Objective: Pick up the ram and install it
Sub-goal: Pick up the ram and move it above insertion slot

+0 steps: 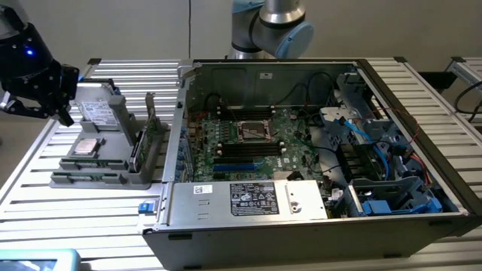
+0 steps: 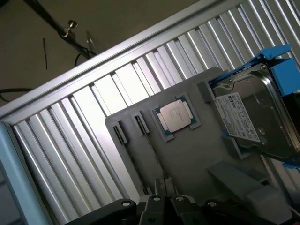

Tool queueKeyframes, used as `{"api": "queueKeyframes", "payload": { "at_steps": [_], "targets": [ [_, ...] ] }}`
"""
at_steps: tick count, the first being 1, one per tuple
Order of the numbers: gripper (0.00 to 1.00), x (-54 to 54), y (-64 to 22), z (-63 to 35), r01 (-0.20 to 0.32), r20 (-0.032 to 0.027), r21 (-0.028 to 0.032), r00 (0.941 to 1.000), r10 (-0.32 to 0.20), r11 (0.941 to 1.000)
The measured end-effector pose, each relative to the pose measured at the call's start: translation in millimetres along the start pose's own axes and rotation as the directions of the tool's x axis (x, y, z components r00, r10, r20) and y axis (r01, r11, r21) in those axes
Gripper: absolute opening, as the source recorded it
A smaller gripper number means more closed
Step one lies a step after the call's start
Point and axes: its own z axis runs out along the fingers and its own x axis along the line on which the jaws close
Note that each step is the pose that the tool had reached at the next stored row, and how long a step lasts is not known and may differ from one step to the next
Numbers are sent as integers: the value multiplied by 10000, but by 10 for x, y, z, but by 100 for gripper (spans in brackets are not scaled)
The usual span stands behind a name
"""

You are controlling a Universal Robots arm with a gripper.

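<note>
Here the tool (image 2: 161, 188), fingers pressed together and holding nothing, hangs above the desk (image 1: 83, 209), and the ram (image 1: 92, 164) sits below it, toward the exterior view's right, in the grey holder's (image 1: 113, 148) near end, long axis crosswise.

Alt text, exterior view. At the exterior view's left, open air surrounds my gripper (image 2: 164, 186), which hangs over a grey parts tray (image 1: 113, 180). The tray is crowded: a hard drive (image 1: 94, 110) at its upper end, a processor chip (image 1: 85, 147) lying flat, and an upright green card (image 1: 150, 121) along its right edge. I see only a narrow gap between that card and the computer case wall (image 1: 179, 107). The case is open on top, so the motherboard (image 1: 249, 138) at frame centre is reachable from above. Blue cables (image 1: 354, 132) clutter the case's right half. A power supply (image 1: 249, 197) walls the lower edge. Bare table slats (image 1: 75, 212) lie at lower left.
</note>
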Motion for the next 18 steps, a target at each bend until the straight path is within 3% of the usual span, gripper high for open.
{"api": "queueKeyframes", "payload": {
  "at_steps": [4, 9, 13, 18],
  "targets": [
    [11, 0, 0, 2, 717, -9, -20, 9974, -717, 9974],
    [11, 0, 0, 6, 1621, -17, -46, 9868, -1621, 9868],
    [11, 0, 0, 8, 2341, -23, -67, 9722, -2341, 9722],
    [11, 0, 0, 9, 3189, -27, -94, 9478, -3189, 9477]
  ]
}}
